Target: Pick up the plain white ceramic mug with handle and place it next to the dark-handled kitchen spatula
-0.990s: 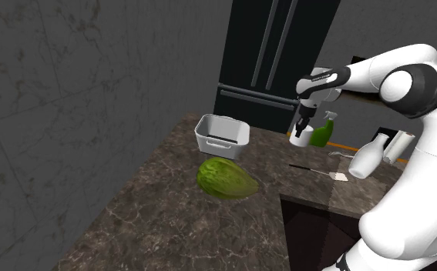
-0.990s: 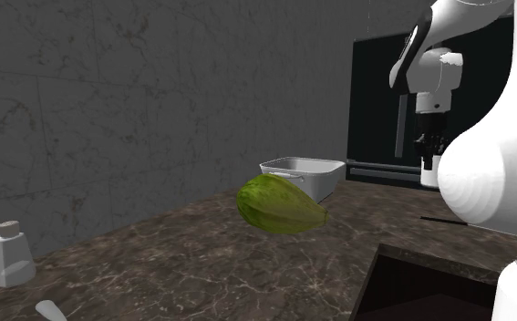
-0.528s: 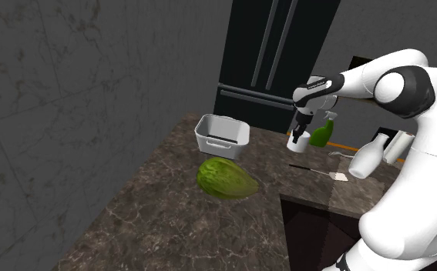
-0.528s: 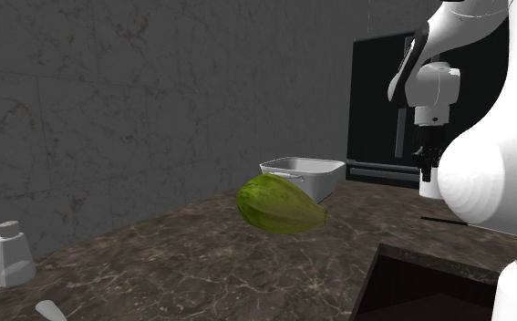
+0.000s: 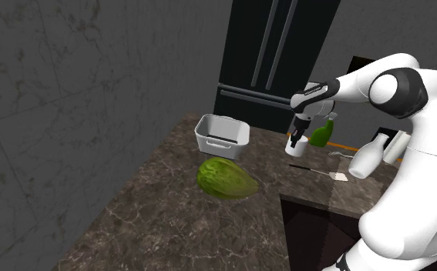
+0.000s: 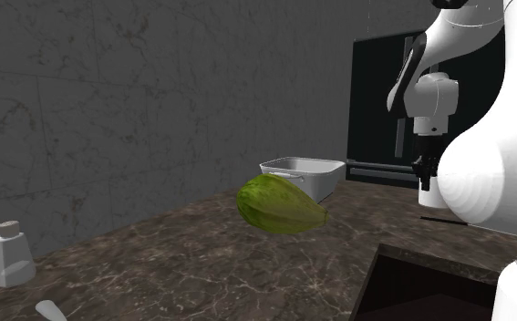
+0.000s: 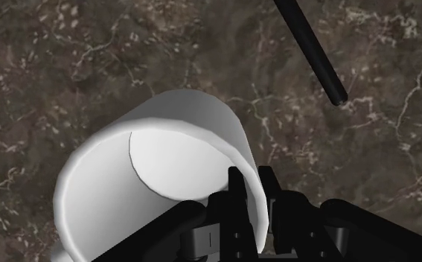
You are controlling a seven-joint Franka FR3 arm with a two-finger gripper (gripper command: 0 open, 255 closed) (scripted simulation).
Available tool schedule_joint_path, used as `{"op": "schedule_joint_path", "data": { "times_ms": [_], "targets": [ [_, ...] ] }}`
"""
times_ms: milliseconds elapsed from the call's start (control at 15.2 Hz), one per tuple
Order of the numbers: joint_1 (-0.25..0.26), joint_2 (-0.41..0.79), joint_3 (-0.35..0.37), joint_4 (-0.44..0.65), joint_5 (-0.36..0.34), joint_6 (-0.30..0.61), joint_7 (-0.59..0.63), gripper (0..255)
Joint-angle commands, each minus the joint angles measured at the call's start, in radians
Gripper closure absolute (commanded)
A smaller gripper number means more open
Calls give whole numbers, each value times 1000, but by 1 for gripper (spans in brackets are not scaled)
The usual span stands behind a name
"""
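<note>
The white mug [image 7: 157, 182] hangs from my gripper [image 7: 251, 199], whose two black fingers pinch its rim wall, one inside and one outside. In the shoulder view the mug [image 5: 296, 147] is held just above the dark marble counter [image 5: 186, 208] by the gripper [image 5: 294, 138], close to the handle end of the spatula [image 5: 317, 170]. The spatula has a thin dark handle [image 7: 311, 50] and a pale blade [image 5: 339, 177]. In the second exterior view the gripper [image 6: 424, 173] shows at the right, partly behind the arm's white body.
A white rectangular tub [image 5: 222, 135] stands at the counter's back. A large green melon-like object [image 5: 226, 179] lies mid-counter. A green spray bottle [image 5: 322, 132] and a white jug [image 5: 368, 155] stand beyond the spatula. A dark sink recess [image 5: 317, 231] opens near the stand. A small white bottle [image 6: 13, 254] stands far off.
The gripper has carried the mug lower and slightly toward the shoulder view's left, nearer the counter and the spatula's handle end.
</note>
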Motion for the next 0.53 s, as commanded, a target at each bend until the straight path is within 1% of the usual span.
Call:
{"op": "schedule_joint_path", "data": {
  "times_ms": [0,198,264,462],
  "targets": [
    [0,2,0,1,0,2,0,255],
    [0,2,0,1,0,2,0,255],
    [0,2,0,1,0,2,0,0],
    [0,2,0,1,0,2,0,0]
  ]
}}
